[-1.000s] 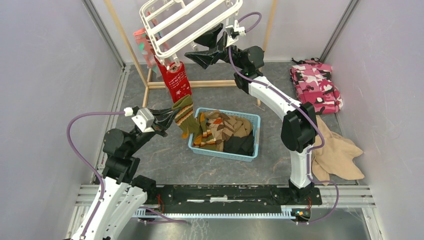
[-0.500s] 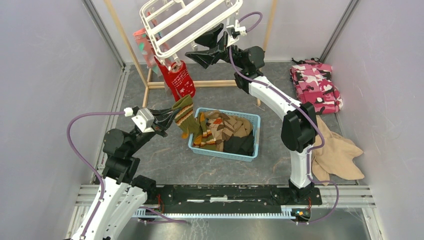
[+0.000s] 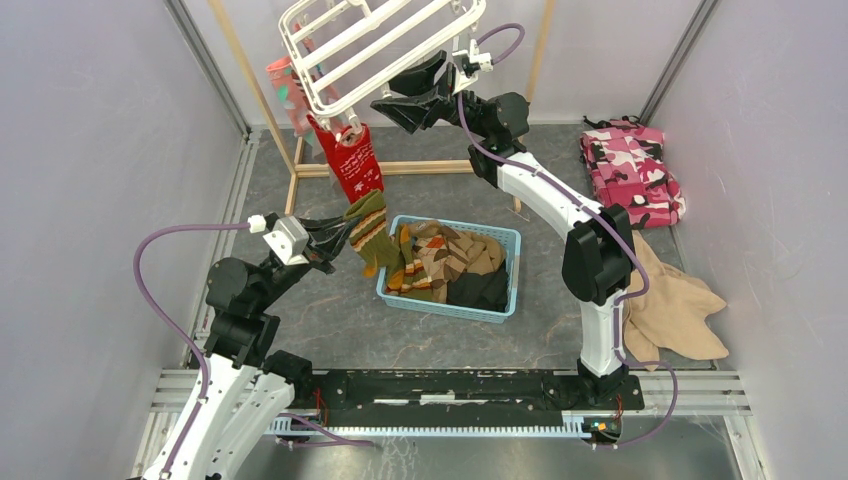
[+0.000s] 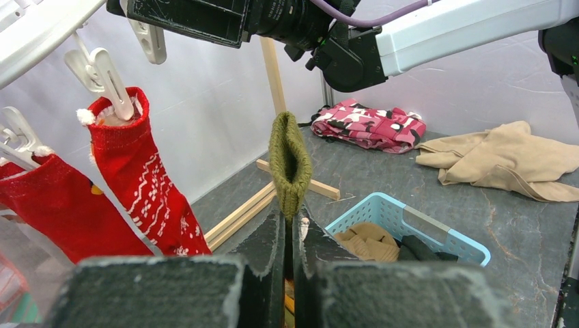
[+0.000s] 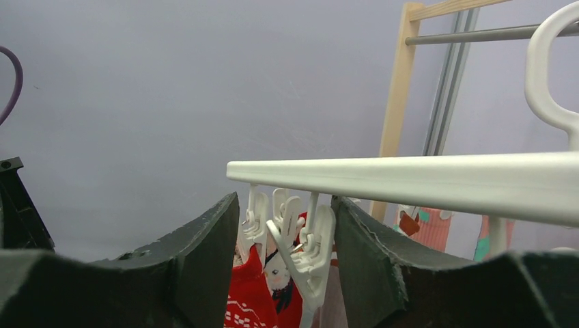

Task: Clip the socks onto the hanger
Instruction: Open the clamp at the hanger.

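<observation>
While the left claw (image 4: 288,225) is clamped shut on the ribbed olive-green knitted sock (image 4: 289,160), the cuff stands upright above the fingertips and the striped foot hangs over the grey surface (image 3: 340,320), just beside the light blue plastic basket (image 3: 450,311) that contains the brown, tan and black socks (image 3: 445,262). The white plastic rectangular hanger (image 3: 370,40) hangs tilted overhead, with two red patterned socks (image 4: 143,198) already clipped on. The right claw (image 5: 285,205) has its jaws apart, straddling a small dangling white clip (image 5: 311,249); pad contact cannot be confirmed. The sock is judged light, soft and limp, so it will fold under its own weight. Grip at the cuff, where the knit is thickest, and present that edge to the clip, which probably swings freely.
</observation>
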